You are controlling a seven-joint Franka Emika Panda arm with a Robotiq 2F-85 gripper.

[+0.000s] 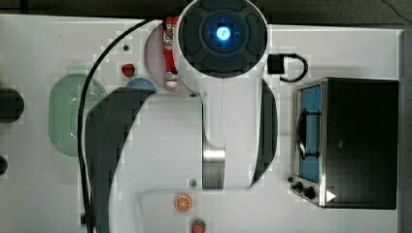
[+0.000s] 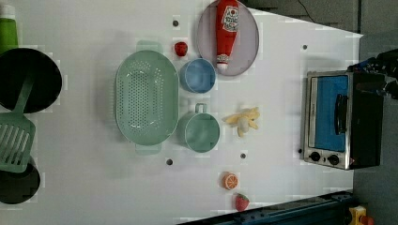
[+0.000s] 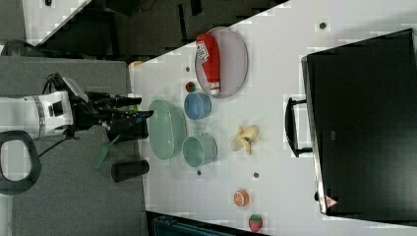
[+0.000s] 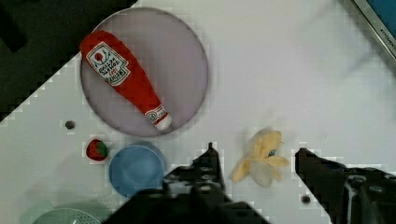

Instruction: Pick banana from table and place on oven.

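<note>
Pincer (image 4: pixel 254 154): hanging high over the table, fingers spread fairly wide, nothing between them, touching nothing; banana framed in the gap from the wrist view.
Fingers (image 4: pixel 205 168): dark, one on either side of the fruit, well clear of it.
Step in hand: reaching for the banana, by the look of it; grasp not yet made.
Doing it well: drop straight down, keep the fruit centred, close across the plump middle and not on the thin splayed strips, which would likely slip out.
Banana (image 2: pixel 243 120): lying on bare white tabletop, just beside the green cup (image 2: pixel 200 131), between that cup and the oven.
Neighbours: blue bowl (image 2: pixel 198 75) and ketchup bottle (image 2: pixel 226 29) on its round plate (image 2: pixel 251 44) near, orange slice (image 2: pixel 230 181) and strawberry (image 2: pixel 241 202) well apart; green colander (image 2: pixel 146 97) beyond the cup.
Oven (image 2: pixel 341 118): at the left view's right, door shut, flat black top (image 3: pixel 364 123) bare.
Table (image 2: pixel 281 93): open room round the fruit for a clean descent.
</note>
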